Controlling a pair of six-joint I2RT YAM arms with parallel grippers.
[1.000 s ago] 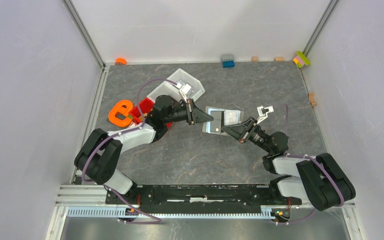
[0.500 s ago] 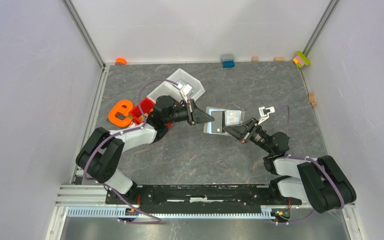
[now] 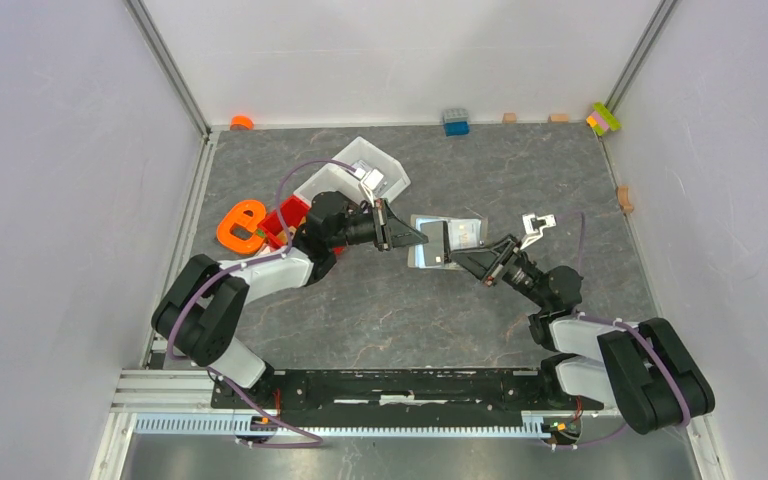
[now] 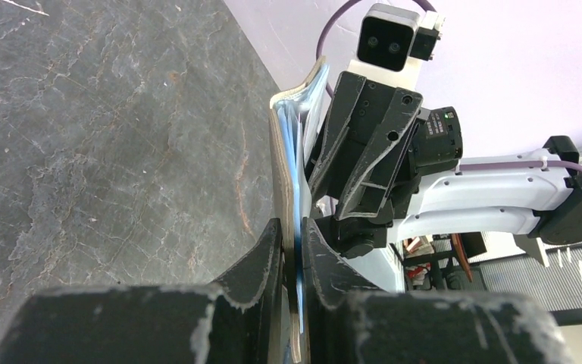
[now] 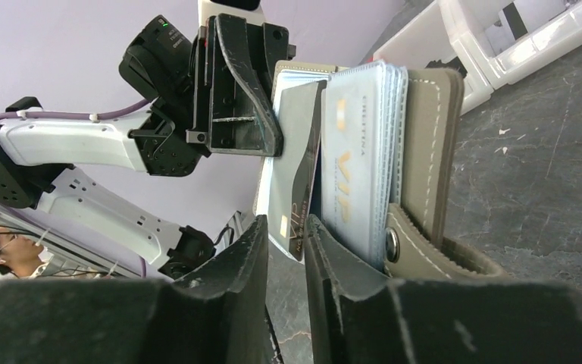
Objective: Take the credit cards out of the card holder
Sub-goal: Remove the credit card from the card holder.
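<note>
Several pale-blue plastic sleeves (image 5: 360, 152) fan from the taupe card holder (image 5: 428, 144).

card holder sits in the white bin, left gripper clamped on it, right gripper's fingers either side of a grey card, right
No: the top view shows the card holder out between the arms, apart from the white bin. The left gripper does clamp it, and the rest holds.

Edge of dark card (image 5: 297, 174) hidden in right pincer (image 5: 286, 231), grip unclear; card holder (image 4: 280, 174) base inside left pincer (image 4: 292, 254).
</note>
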